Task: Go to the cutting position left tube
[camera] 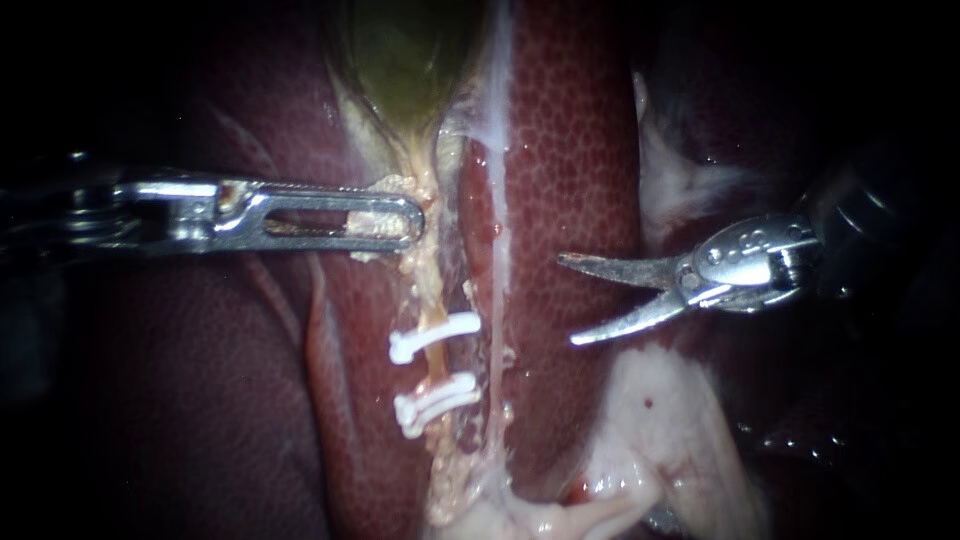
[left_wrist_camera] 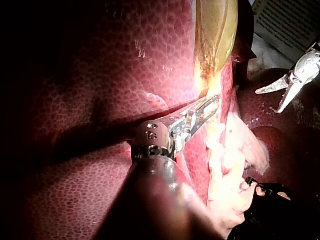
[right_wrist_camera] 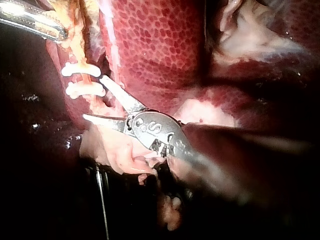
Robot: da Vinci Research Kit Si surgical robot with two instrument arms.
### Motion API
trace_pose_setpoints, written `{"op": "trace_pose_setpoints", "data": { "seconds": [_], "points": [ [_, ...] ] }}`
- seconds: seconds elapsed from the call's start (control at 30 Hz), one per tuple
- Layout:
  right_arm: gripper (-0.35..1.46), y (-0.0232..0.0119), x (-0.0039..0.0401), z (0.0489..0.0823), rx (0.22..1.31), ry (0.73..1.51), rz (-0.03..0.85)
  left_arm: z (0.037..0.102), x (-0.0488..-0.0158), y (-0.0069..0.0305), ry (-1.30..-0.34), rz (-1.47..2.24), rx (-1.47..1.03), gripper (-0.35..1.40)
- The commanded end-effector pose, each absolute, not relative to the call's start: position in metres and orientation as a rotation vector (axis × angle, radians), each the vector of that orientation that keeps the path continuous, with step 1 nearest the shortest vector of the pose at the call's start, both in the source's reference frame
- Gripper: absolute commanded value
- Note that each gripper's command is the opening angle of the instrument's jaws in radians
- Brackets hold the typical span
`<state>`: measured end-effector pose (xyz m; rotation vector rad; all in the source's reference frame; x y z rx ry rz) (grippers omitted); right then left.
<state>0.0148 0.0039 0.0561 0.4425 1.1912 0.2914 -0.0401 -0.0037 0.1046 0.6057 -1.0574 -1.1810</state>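
Surroundings: dark, featureless at the margins in the endoscope and right wrist views. Light: single bright pool, centred. Pale grey printed sheet [left_wrist_camera: 287,22] in the background, left wrist view.

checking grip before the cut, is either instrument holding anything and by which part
The left instrument grips the pale tissue just below the gallbladder, above the two clips, with its jaw tips. The right instrument holds nothing; its blades stand open.
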Motion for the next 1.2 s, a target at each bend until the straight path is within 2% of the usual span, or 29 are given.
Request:
{"op": "trace_pose_setpoints", "data": {
  "seconds": [0.03,0.47,0.8,1.2],
  "points": [
    [1.43,0.0039,0.0148,0.056,0.442,1.191,0.292,0.1046,-0.0401,-0.0037,-1.057,-1.181,0.606,-0.35],
    [1.43,0.0041,0.0148,0.0563,0.442,1.191,0.292,0.1042,-0.0394,-0.0035,-1.057,-1.177,0.615,-0.35],
    [1.43,0.0041,0.0149,0.0564,0.442,1.191,0.293,0.1027,-0.0372,-0.0023,-1.058,-1.19,0.624,-0.35],
    [1.43,0.0041,0.0149,0.0564,0.444,1.192,0.292,0.0989,-0.0337,-0.0002,-1.107,-1.192,0.584,-0.35]
  ]
}}
